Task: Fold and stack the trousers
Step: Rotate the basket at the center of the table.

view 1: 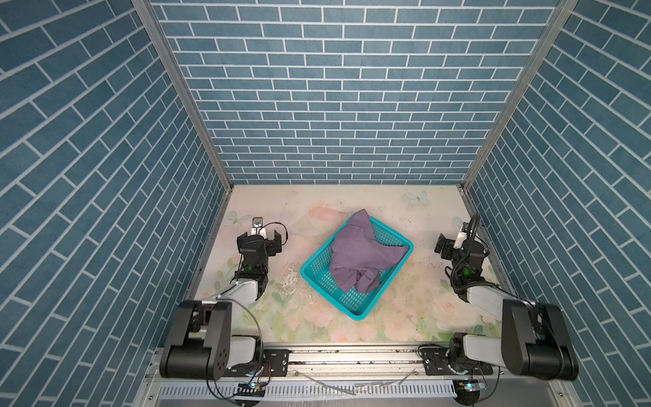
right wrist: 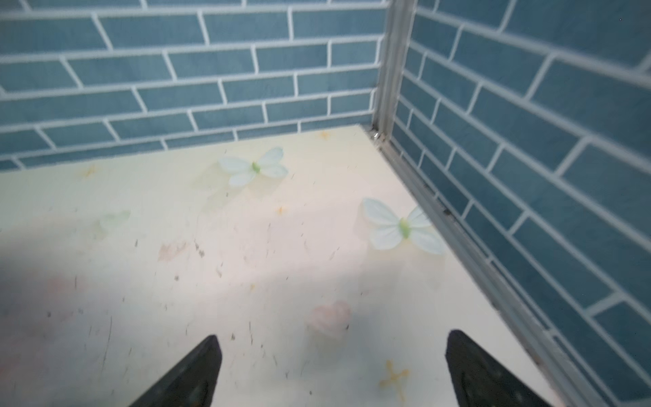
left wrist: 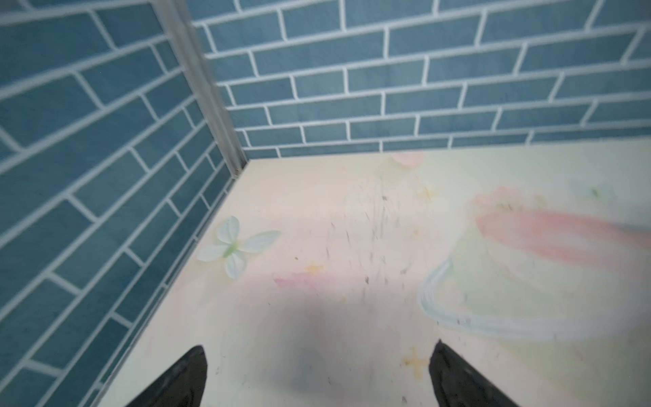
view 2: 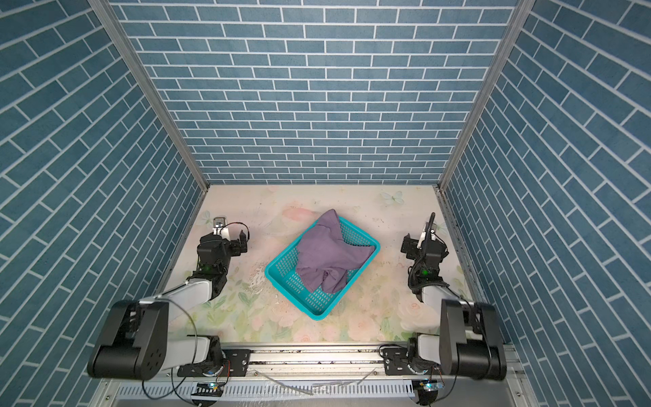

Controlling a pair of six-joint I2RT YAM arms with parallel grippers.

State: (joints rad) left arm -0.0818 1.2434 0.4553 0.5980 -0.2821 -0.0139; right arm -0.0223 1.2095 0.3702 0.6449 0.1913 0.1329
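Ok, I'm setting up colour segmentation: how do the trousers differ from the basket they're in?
The trousers are mauve, the basket teal. The trousers are soft, crumpled cloth; the basket is rigid perforated plastic. The trousers spill over the basket's far rim, while the basket sits flat. Both sit central on the table.

Lettering, labels, brands, numbers, signs: I can read none from here, neither on the basket [view 1: 317, 262], the trousers [view 1: 355, 250], the brick-patterned walls [view 1: 338, 88] nor the flowered tabletop [view 1: 422, 289], in any camera view.
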